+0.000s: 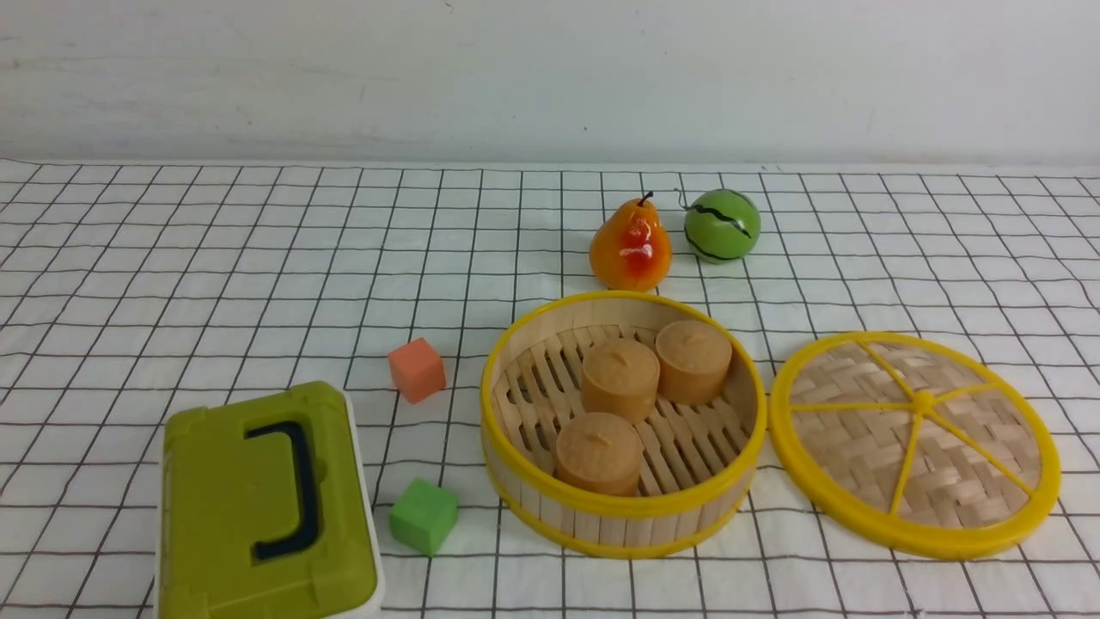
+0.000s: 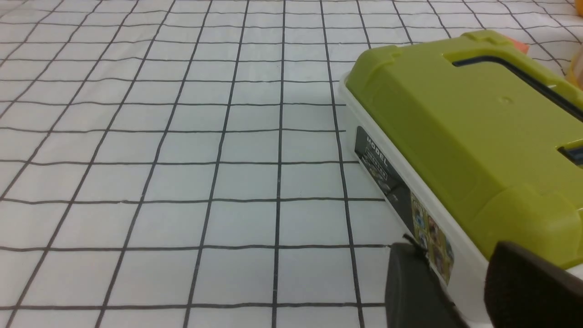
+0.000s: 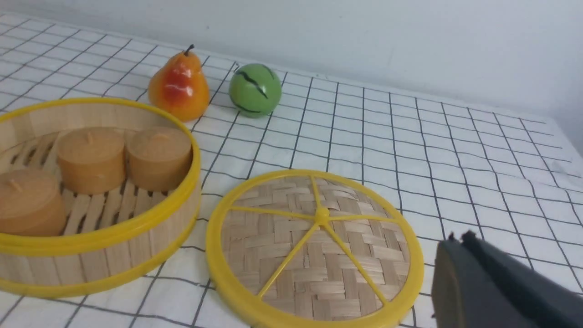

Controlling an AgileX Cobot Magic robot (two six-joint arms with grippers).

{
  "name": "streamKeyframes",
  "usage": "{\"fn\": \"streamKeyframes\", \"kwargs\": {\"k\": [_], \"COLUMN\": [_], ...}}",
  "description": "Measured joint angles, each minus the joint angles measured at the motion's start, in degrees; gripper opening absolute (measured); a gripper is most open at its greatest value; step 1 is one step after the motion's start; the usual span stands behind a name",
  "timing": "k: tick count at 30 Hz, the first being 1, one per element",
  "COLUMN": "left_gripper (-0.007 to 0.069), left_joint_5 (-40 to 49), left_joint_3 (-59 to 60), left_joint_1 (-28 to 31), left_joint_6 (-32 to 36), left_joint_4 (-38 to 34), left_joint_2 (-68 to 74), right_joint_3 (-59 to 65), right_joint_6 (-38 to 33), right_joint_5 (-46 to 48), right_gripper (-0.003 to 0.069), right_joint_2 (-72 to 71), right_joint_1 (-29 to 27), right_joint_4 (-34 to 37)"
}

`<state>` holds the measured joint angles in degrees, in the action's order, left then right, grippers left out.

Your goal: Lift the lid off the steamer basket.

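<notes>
The lid [image 1: 915,443] lies flat on the cloth to the right of the steamer basket [image 1: 623,516], apart from it. The basket stands open with three tan round cakes [image 1: 619,378] inside. Both also show in the right wrist view: lid [image 3: 314,250], basket [image 3: 114,246]. My right gripper [image 3: 457,239] is shut and empty, moving high above the table, short of the lid. My left gripper [image 2: 448,269] is open and empty, low beside the white wall of the olive-green box [image 2: 455,123]. Neither arm shows in the front view.
An olive-green box [image 1: 266,507] with a dark handle stands at the front left. An orange cube [image 1: 417,370] and a green cube [image 1: 423,516] lie between it and the basket. A pear [image 1: 630,248] and a green ball [image 1: 722,225] sit behind the basket.
</notes>
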<state>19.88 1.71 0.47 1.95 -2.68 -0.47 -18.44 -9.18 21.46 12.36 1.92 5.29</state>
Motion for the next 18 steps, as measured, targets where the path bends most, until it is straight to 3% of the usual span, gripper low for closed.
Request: {"fn": "streamKeyframes", "kwargs": {"k": [8, 18], "left_gripper": [0.0239, 0.0239], "left_joint_5": [0.0, 0.0], "left_joint_3": [0.0, 0.0], "left_joint_1": [0.0, 0.0], "left_joint_6": [0.0, 0.0], "left_joint_4": [0.0, 0.0], "left_joint_2": [0.0, 0.0], "right_joint_3": [17.7, 20.0], "right_joint_6": [2.5, 8.5], "right_joint_5": [-6.8, -2.3], "right_gripper": [-0.0015, -0.0015], "right_joint_2": [-12.2, -12.9], "right_joint_1": [-3.4, -3.4], "right_joint_4": [0.3, -2.3]}}
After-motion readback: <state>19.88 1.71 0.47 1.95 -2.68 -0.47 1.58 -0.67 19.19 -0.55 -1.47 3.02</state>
